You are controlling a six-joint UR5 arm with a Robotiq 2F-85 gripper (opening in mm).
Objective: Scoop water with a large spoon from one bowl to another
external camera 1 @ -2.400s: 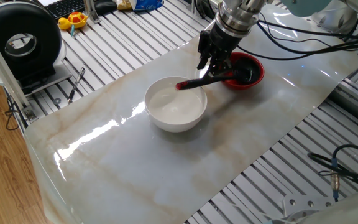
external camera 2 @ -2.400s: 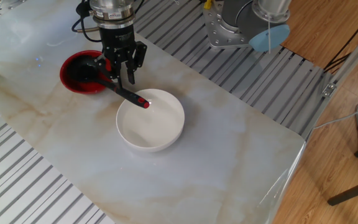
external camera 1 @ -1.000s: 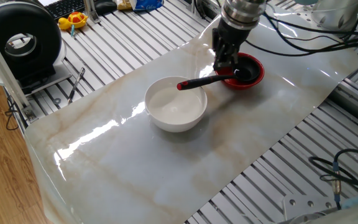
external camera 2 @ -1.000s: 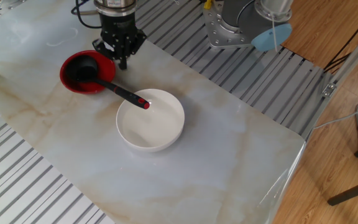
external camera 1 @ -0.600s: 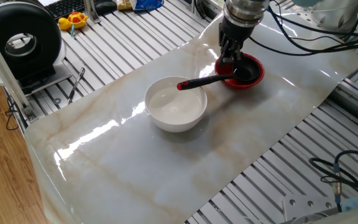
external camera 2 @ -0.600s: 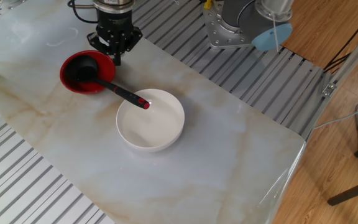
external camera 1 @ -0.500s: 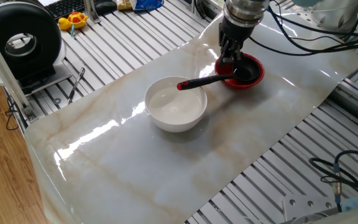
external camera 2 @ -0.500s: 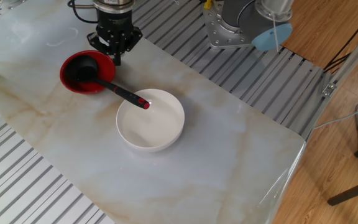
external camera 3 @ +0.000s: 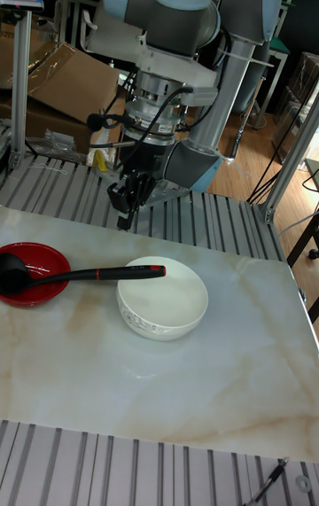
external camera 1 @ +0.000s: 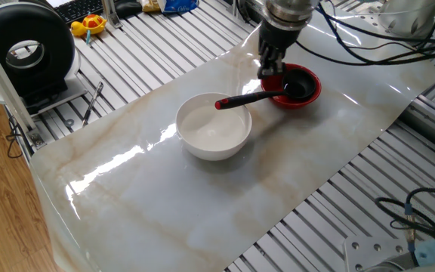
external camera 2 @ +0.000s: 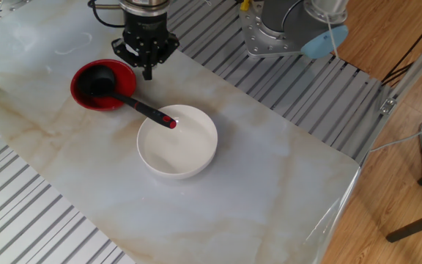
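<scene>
The large spoon (external camera 1: 249,97) lies free, its black scoop (external camera 2: 97,84) inside the red bowl (external camera 1: 316,88) and its red-tipped handle (external camera 3: 133,272) resting across the rim of the white bowl (external camera 1: 204,149). Water (external camera 1: 216,128) shows as faint glints in the white bowl; I cannot tell whether the red bowl (external camera 3: 37,291) holds any. My gripper (external camera 2: 147,72) hangs above the table just behind the red bowl (external camera 2: 80,100), with its fingers together and nothing between them. It stands apart from the spoon (external camera 2: 143,108). In the tall view the gripper (external camera 3: 122,217) points down behind the white bowl (external camera 3: 161,322).
Both bowls sit on a glossy marble-patterned sheet (external camera 1: 165,196) over a slatted aluminium table. A black round device (external camera 1: 26,50), a yellow toy (external camera 1: 89,25) and a keyboard lie at the far left. Cables (external camera 1: 414,204) trail at the right, and the arm's base (external camera 2: 269,29) stands behind.
The gripper, open around the spoon handle 2.4 s ago, has let it go, risen, shut its fingers and shifted back behind the red bowl. Spoon and bowls have not moved.
</scene>
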